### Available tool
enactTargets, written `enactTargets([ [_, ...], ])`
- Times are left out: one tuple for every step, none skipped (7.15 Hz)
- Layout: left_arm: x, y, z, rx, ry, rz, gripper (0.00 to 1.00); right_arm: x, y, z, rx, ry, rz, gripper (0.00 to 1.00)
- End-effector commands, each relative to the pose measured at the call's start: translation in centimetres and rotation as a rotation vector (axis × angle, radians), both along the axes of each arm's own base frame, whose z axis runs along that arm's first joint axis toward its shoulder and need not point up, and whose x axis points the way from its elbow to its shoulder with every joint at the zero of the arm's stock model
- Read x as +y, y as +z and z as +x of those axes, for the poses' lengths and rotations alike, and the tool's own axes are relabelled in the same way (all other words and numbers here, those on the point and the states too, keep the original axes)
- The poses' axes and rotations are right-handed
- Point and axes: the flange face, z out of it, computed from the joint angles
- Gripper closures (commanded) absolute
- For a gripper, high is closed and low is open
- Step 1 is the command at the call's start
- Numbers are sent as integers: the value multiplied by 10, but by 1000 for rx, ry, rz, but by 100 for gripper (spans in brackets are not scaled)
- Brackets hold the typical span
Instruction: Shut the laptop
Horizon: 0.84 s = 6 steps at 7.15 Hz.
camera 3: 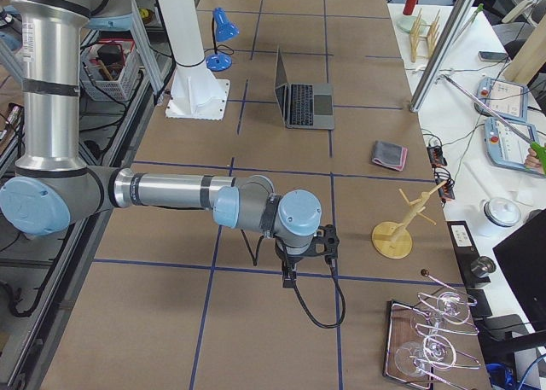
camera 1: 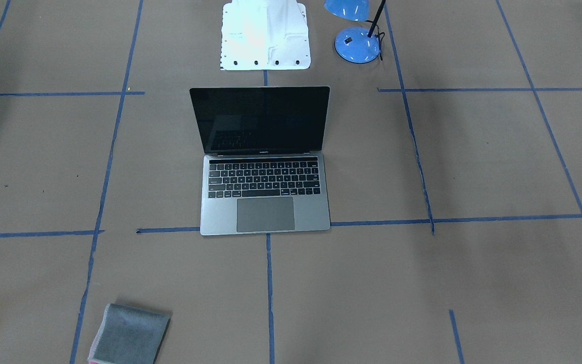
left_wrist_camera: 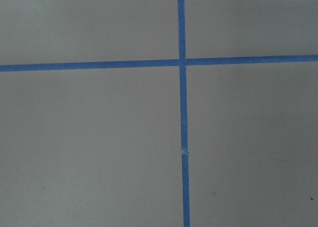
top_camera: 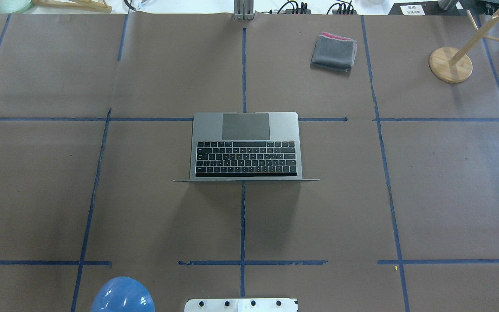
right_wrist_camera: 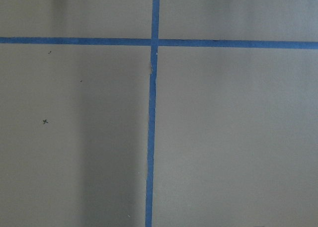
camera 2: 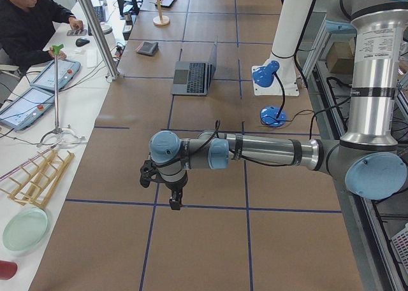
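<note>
1. Looking at your left gripper (camera 2: pixel 173 205) first: it points straight down over the table (camera 1: pixel 473 162), high above a blue tape line. It only shows in the side view, so I can't tell whether the fingers are spread or pinched. Nothing is visibly in it.
2. Same deal with your right gripper (camera 3: pixel 290 279). It hangs pointing down high above a tape line and shows only from the side, but it's open. Both wrist cams show just brown paper and a tape cross.
3. Both grippers are well apart from the laptop (top_camera: pixel 246 147). It sits mid-table, open, with the dark screen about upright. In the overhead view the lid is edge-on at the base's 6 o'clock side and the trackpad is at 12.
4. From the laptop in that overhead view, the folded grey cloth (top_camera: pixel 334 53) is at about 1 o'clock.
5. The wooden stand (top_camera: pixel 450 65) is around 2 o'clock, and the blue lamp (top_camera: pixel 122 295) is at 7.
</note>
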Motion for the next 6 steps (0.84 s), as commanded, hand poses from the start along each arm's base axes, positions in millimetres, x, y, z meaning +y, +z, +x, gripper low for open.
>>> enactTargets([
  [-1,-4,0,-1,-2,6,0,0,0,0,0,0,0,0],
  [-1,-5,0,1,-1,9,0,0,0,0,-2,-1,1,0],
  [-2,-8,0,1,-1,16,0,-1,-3,0,-1,-1,8,0],
  [-7,-16,1,1,0,30,0,-3,-17,-1,1,-1,38,0],
  [-15,-32,2,12,0,61,0,-4,-26,-1,1,0,54,0],
  [-28,-65,7,63,0,103,0,-9,-47,-6,0,-12,95,0],
])
